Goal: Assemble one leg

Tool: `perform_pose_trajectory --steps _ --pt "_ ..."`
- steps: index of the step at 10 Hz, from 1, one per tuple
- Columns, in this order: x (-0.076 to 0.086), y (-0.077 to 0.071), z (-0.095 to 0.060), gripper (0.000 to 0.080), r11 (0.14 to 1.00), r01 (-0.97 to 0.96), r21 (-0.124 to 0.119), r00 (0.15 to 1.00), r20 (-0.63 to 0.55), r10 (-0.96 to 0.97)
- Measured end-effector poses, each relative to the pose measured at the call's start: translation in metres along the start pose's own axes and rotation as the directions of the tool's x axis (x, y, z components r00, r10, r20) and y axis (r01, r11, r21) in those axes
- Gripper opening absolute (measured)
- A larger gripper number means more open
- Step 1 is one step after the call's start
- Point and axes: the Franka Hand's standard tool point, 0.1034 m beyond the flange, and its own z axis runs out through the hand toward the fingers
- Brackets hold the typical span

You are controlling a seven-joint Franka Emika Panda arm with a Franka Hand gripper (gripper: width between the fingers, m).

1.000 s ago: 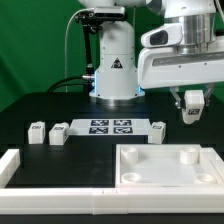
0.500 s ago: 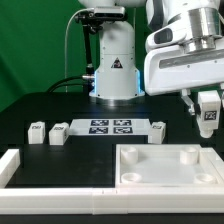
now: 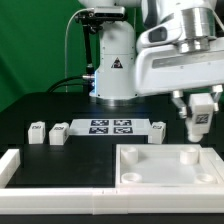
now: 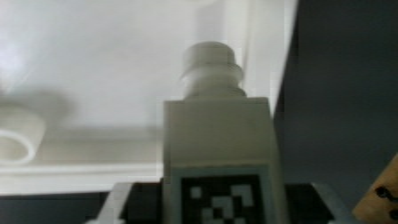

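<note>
My gripper (image 3: 198,113) is shut on a leg (image 3: 198,125), a small white peg with a black-and-white tag, held in the air above the right end of the large white panel (image 3: 160,172). In the wrist view the held leg (image 4: 217,130) points its threaded tip (image 4: 210,65) down over the panel (image 4: 107,60), near the panel's edge. A round socket (image 4: 18,128) lies off to one side. Three more legs lie on the table: two (image 3: 36,131) (image 3: 58,131) at the exterior view's left, one (image 3: 158,128) right of the marker board.
The marker board (image 3: 110,126) lies at mid-table in front of the arm's base (image 3: 113,70). A white L-shaped rail (image 3: 12,165) runs along the front and the exterior view's left, beside the panel.
The gripper with the leg first swung toward the exterior view's right, then came back left and a little lower, over the panel's right end.
</note>
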Motion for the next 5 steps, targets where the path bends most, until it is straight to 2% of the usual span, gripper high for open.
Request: perform_pose_trajectory --steps 2,4,5 --pt "0.015 0.007 0.013 0.029 1.0 0.02 -0.002 1.0 -0.01 -0.02" --pt "0.022 0.014 0.022 0.029 1.0 0.013 -0.009 0.999 -0.048 -0.013" --pt "0.021 0.012 0.022 0.029 1.0 0.015 -0.007 0.999 -0.044 -0.015"
